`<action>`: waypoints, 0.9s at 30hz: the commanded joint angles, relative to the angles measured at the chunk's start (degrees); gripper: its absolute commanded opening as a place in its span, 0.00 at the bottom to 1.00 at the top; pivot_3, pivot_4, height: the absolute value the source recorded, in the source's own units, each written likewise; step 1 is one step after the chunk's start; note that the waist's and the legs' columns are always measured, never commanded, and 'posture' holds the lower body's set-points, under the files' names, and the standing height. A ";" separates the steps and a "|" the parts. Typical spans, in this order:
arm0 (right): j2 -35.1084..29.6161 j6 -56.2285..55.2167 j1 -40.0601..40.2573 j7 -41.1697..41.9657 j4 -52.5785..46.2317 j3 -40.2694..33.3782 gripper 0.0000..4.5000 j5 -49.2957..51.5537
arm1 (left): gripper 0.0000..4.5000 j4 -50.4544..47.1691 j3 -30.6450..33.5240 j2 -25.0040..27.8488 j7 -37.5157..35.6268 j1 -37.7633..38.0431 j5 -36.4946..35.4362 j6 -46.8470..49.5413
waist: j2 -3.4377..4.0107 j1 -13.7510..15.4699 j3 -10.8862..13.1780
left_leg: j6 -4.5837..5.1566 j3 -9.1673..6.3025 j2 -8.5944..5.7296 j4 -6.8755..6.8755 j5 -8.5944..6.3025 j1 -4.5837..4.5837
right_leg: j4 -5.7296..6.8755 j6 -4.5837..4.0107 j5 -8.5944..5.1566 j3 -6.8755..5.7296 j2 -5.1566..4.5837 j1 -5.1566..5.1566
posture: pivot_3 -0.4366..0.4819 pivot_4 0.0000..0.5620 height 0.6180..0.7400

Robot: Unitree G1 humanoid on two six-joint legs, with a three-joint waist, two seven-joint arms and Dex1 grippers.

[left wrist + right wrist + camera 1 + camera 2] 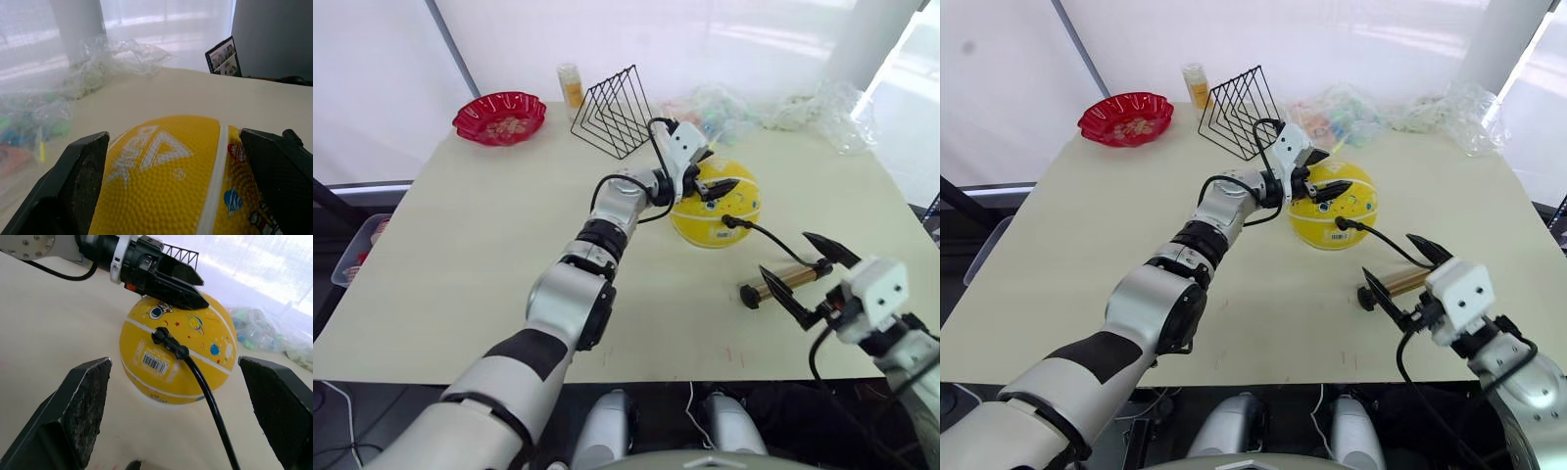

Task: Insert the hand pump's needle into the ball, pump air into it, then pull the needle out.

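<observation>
Words and marks on the yellow ball (178, 355)

White letters reading "PEAK" with a small ® sign, seen in the left wrist view. White barcode sticker (156, 361) near the hose fitting; numbers too small to read.

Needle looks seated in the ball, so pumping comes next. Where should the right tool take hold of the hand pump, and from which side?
Grip the bronze barrel of the hand pump at mid-length, coming down from above. It lies flat on the table, so its rounded sides are free for the right tool, which hangs open right over it. Avoid the hose end running to the ball, which the left tool steadies.
</observation>
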 commanded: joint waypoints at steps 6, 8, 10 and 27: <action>-6.50 10.54 -12.37 1.81 1.87 5.77 0.97 -5.75 | 1.00 2.41 -1.71 -2.48 3.78 0.16 4.54 6.09 | -0.07 0.35 -0.06 | 0.00 -0.23 -0.03 0.11 0.00 0.01 | -0.01 0.00 0.00 -0.24 -0.04 0.18 | 0.48 0.27 0.97; -8.46 10.62 -13.67 3.31 2.97 6.94 0.97 -7.41 | 1.00 2.20 -1.76 -2.73 3.53 0.55 4.70 6.61 | -0.06 0.37 -0.06 | 0.00 -0.29 -0.03 0.23 0.00 0.02 | 0.00 0.00 0.00 -0.29 -0.05 0.26 | 0.48 0.27 0.97; -10.99 10.39 -17.70 4.71 5.73 9.72 0.97 -10.83 | 1.00 2.19 -2.03 -3.03 4.37 1.13 5.26 7.58 | -0.06 0.30 -0.06 | 0.01 -0.46 -0.03 0.40 -0.01 0.05 | -0.01 -0.01 0.00 -0.51 -0.06 0.45 | 0.48 0.27 0.97; -13.25 1.59 -35.26 11.15 21.11 25.59 0.97 -32.14 | 1.00 0.50 -0.32 -5.26 6.41 2.79 4.53 13.73 | -0.13 0.43 -0.14 | -0.01 -0.70 -0.11 0.59 0.00 0.10 | 0.00 -0.01 0.01 -0.85 -0.10 0.85 | 0.48 0.27 0.97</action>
